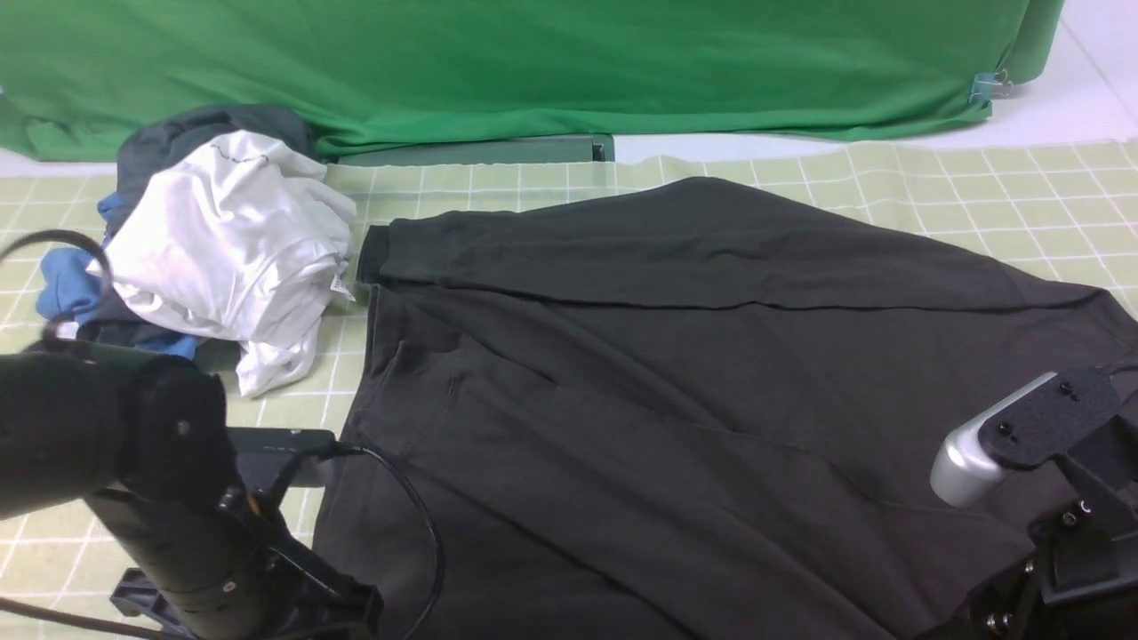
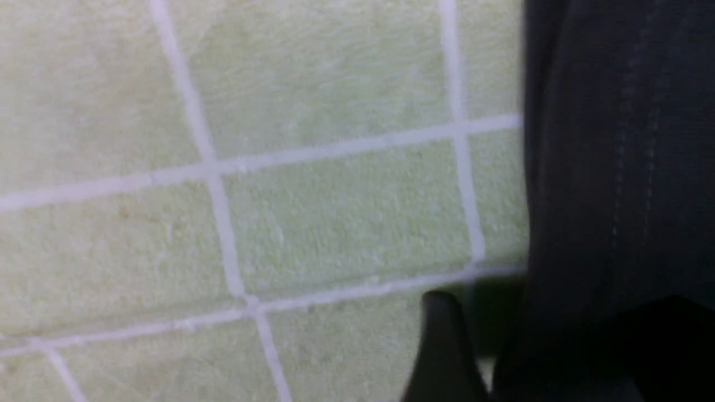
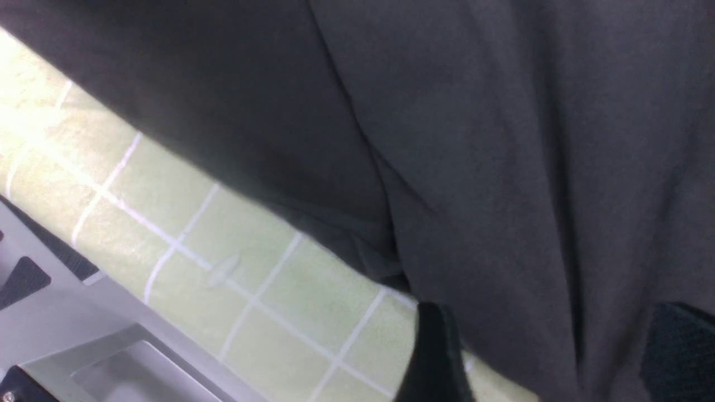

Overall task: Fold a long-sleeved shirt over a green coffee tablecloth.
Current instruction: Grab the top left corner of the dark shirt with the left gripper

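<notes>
Left gripper, right gripper: jaws apart, astride long-sleeved shirt edge, lower frame. Limp, light; pinch the hem corners.

Black left arm and black-and-silver right arm hang low and forward on either side, left gripper and right gripper both with jaws spread wide.

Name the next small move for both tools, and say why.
Probably close the left tool on the shirt's edge and keep the right tool open above the shirt. Both stand open at its near edge, gripping nothing, and one sleeve already lies folded across the body, so a new grasp looks due.
</notes>
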Robot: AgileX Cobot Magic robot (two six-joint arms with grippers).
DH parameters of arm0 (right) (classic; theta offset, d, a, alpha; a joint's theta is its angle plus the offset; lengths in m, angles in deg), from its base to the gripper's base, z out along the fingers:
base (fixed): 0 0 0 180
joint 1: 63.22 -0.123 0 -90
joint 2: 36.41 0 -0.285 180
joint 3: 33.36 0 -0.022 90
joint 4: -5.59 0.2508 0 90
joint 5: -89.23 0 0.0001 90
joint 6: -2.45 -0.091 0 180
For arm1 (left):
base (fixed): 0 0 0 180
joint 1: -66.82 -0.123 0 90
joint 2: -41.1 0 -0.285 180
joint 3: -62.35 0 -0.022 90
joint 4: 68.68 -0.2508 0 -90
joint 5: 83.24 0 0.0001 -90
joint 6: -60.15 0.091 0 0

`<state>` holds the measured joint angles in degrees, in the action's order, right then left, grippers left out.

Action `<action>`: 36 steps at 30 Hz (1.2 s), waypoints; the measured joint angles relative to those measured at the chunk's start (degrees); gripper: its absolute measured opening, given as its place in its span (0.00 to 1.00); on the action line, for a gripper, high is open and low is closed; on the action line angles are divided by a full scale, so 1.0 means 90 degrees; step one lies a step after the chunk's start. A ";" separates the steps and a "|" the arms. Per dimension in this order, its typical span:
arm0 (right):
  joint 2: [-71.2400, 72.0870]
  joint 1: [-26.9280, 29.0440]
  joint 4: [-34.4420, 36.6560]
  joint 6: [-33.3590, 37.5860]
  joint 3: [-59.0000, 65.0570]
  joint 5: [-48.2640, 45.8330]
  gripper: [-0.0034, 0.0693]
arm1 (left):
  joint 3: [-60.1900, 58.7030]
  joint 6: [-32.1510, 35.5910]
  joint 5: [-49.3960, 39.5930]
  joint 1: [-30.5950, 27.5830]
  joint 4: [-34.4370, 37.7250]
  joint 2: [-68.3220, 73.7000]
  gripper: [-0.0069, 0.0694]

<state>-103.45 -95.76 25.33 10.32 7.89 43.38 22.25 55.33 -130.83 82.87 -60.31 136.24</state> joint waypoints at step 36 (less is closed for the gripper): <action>0.0000 0.0000 0.0007 0.0006 0.0000 0.0284 0.69 | -0.0142 0.0229 -0.0859 0.0000 0.0719 -0.0440 0.74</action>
<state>-103.45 -95.76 25.40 10.38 7.89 45.94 20.97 57.39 -138.56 82.87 -53.84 132.28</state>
